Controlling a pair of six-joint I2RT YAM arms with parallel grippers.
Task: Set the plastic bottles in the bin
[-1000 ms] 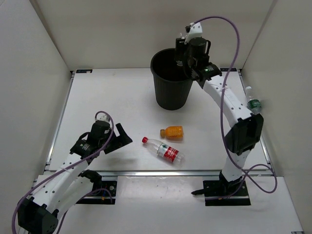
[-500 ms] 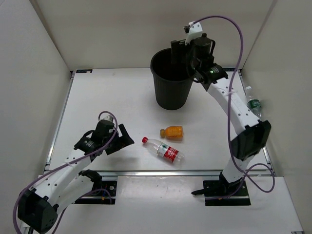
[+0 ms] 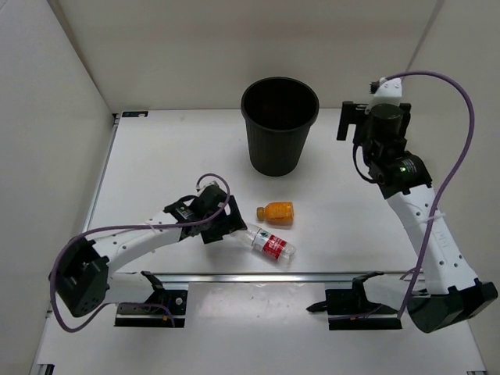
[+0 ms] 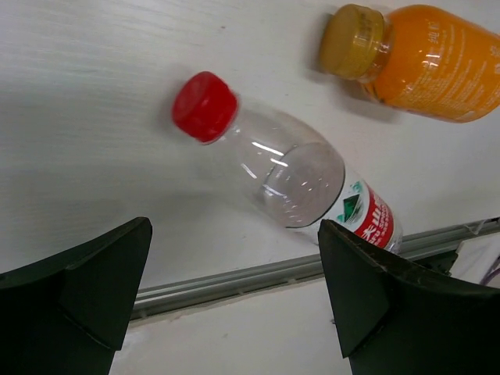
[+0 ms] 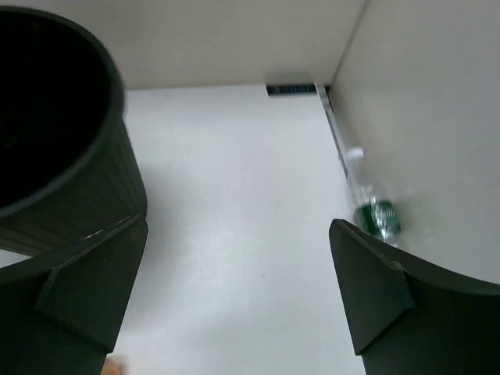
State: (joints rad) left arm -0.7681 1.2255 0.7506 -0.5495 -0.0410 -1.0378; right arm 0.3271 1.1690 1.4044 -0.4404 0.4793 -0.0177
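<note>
Well, three are left outside the tall round black plastic bin (image 3: 280, 125): a clear red-capped plastic bottle (image 4: 291, 176) and a stubby orange bottle (image 4: 426, 58) lying mid-table, and a green-labelled bottle (image 5: 373, 205) against the right wall. The left gripper (image 4: 230, 238) gapes over the red-capped one, and the right gripper (image 5: 236, 230) hangs open and empty.

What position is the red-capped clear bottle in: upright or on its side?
On its side: the red-capped bottle lies lengthwise on the table, cap pointing sideways, near the orange bottle.
</note>
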